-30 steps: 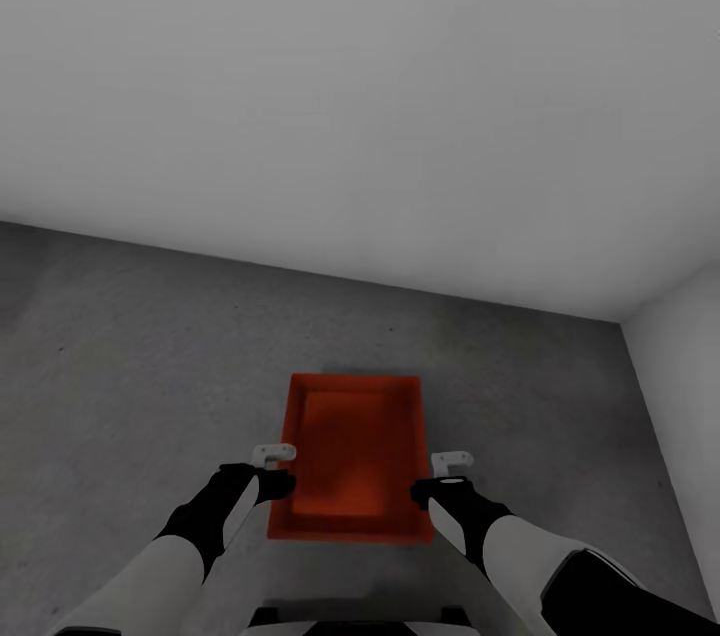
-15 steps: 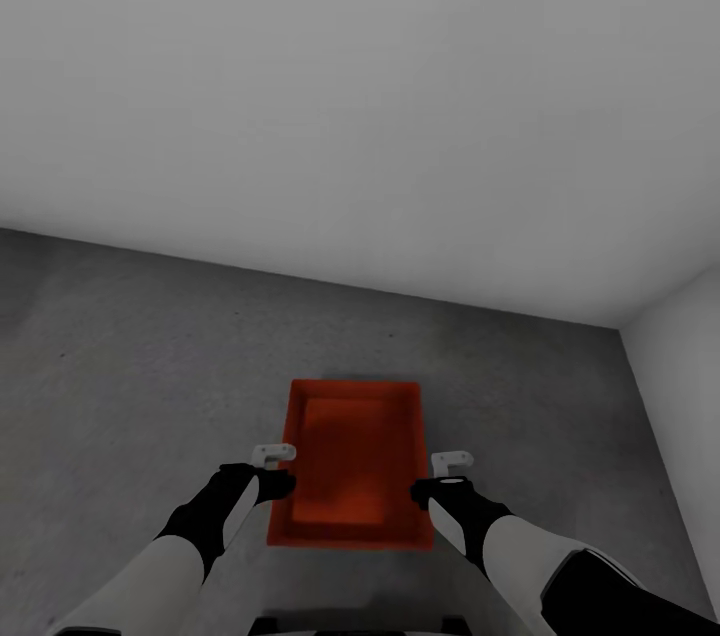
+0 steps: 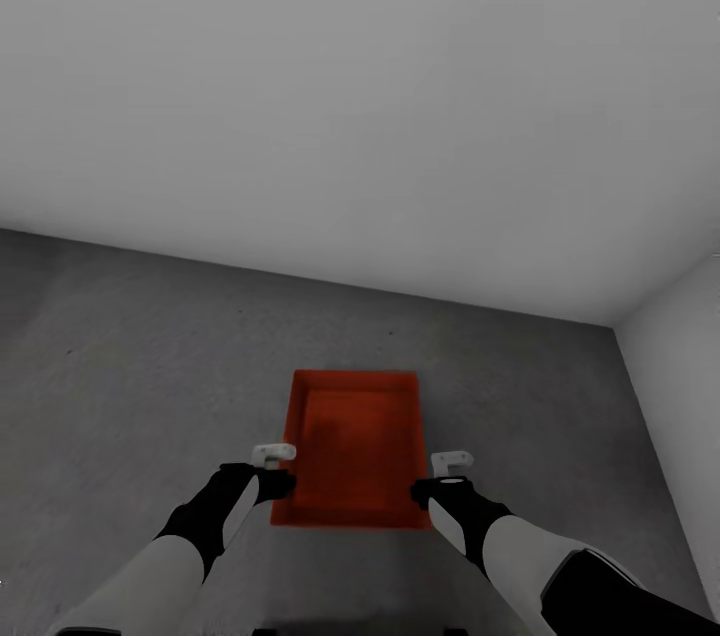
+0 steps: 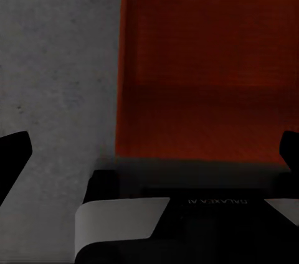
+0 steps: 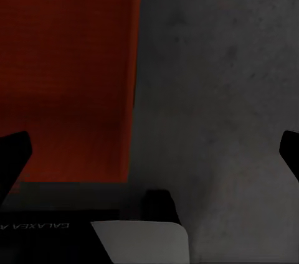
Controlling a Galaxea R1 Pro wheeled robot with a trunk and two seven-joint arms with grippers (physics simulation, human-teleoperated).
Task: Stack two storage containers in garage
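Note:
One orange-red storage container (image 3: 355,446) lies flat on the dark grey concrete floor (image 3: 130,366) of the garage, a short way from the back wall. I cannot tell whether a second bin is nested in it. My left gripper (image 3: 274,476) hovers over its left wall and my right gripper (image 3: 441,481) over its right wall, both above it and apart from it. The left wrist view has the bin (image 4: 199,58) beside bare floor (image 4: 56,58), with the left gripper (image 4: 149,152) open. The right wrist view has the bin (image 5: 62,58), and the right gripper (image 5: 149,152) is open.
A plain grey-white wall (image 3: 350,96) runs across the back, and a second wall (image 3: 680,346) meets it in a corner at the right. Bare concrete stretches to the left of the bin.
The whole picture has shifted, so the camera moved: the bin looks smaller and its near edge sits higher in the view. Both arms keep their place in the picture, still open.

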